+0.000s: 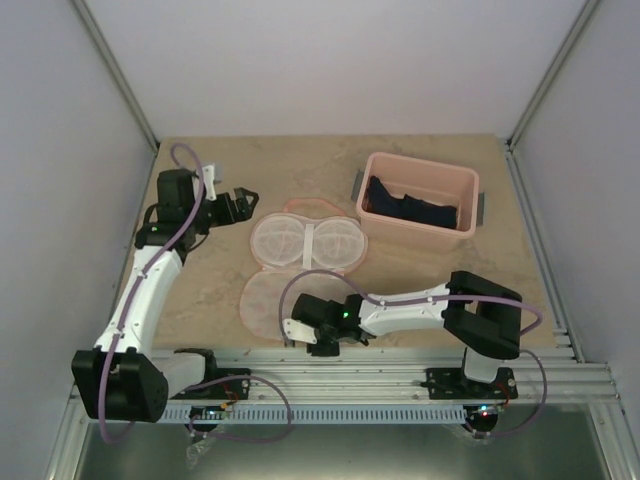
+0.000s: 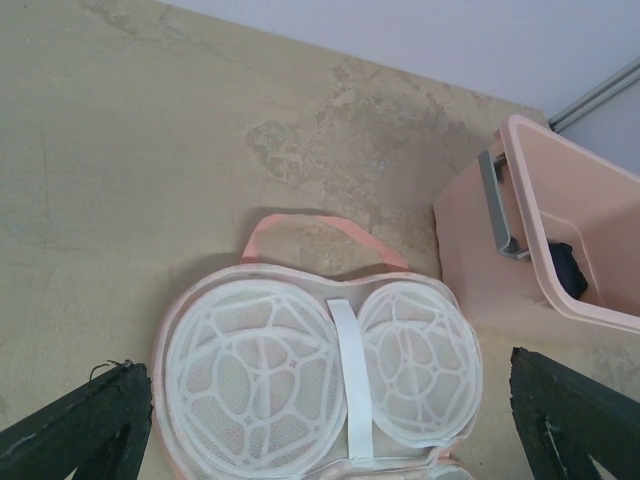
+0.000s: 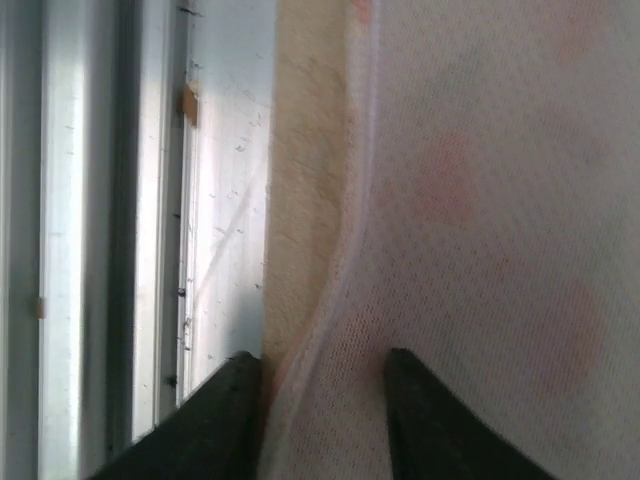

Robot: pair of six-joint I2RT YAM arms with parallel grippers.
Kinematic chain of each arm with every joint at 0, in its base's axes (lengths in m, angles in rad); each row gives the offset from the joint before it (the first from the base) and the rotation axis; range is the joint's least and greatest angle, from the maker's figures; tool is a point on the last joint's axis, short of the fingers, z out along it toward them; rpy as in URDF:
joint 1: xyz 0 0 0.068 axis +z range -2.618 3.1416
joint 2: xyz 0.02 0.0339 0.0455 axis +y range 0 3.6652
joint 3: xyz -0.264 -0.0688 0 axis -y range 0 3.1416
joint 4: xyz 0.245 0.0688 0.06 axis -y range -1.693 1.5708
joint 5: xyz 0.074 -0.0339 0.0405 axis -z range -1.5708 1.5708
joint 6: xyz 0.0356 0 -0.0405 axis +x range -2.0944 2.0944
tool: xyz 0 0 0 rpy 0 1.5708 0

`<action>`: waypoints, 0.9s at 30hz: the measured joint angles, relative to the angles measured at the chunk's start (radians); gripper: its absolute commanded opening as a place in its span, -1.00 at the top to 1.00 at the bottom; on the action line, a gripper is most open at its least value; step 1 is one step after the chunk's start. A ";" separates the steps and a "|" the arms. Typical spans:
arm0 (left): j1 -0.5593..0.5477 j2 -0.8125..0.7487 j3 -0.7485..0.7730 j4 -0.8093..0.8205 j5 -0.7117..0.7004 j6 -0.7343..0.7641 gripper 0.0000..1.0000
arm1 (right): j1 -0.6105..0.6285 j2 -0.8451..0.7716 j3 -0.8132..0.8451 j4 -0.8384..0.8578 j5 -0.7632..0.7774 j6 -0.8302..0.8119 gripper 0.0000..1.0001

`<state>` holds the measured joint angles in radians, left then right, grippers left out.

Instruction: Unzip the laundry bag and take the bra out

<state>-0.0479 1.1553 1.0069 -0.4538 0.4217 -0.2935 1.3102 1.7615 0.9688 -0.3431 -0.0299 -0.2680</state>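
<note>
The laundry bag (image 1: 308, 242) lies unzipped in the middle of the table. Its white mesh cup frame (image 2: 320, 370) faces up, and its printed pink-cream flap (image 1: 262, 300) is folded out toward the near edge. The dark bra (image 1: 415, 212) lies in the pink tub (image 1: 420, 168), wholly below the rim. My left gripper (image 1: 247, 202) hovers open just left of the bag, with nothing between its fingers (image 2: 110, 415). My right gripper (image 1: 306, 340) is low at the flap's near edge. Its half-closed jaws straddle the flap's rim (image 3: 330, 300) without pinching it.
The tub's wall (image 2: 480, 240) with its grey handle (image 2: 497, 205) stands right of the bag. A pink carry loop (image 2: 320, 222) sticks out from the bag's far side. A metal rail (image 3: 90, 240) runs along the table's near edge, right beside my right gripper.
</note>
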 measured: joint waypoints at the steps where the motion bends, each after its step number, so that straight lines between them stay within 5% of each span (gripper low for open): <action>1: 0.000 0.000 -0.002 0.000 0.002 0.000 -0.98 | 0.000 0.008 0.000 0.002 0.005 0.003 0.44; 6: 0.002 0.000 -0.002 0.008 0.009 -0.004 -0.98 | 0.010 0.013 0.010 -0.006 0.002 0.019 0.98; 15: 0.011 0.000 -0.002 0.016 0.022 -0.012 -0.98 | 0.003 0.013 0.084 -0.085 -0.005 0.039 0.99; 27: 0.034 0.000 0.015 0.011 0.019 0.005 -0.98 | -0.006 -0.169 0.330 -0.295 -0.431 0.052 0.99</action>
<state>-0.0139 1.1549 1.0222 -0.4427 0.4404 -0.2886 1.3041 1.5925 1.2991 -0.6380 -0.4614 -0.2161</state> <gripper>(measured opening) 0.990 0.023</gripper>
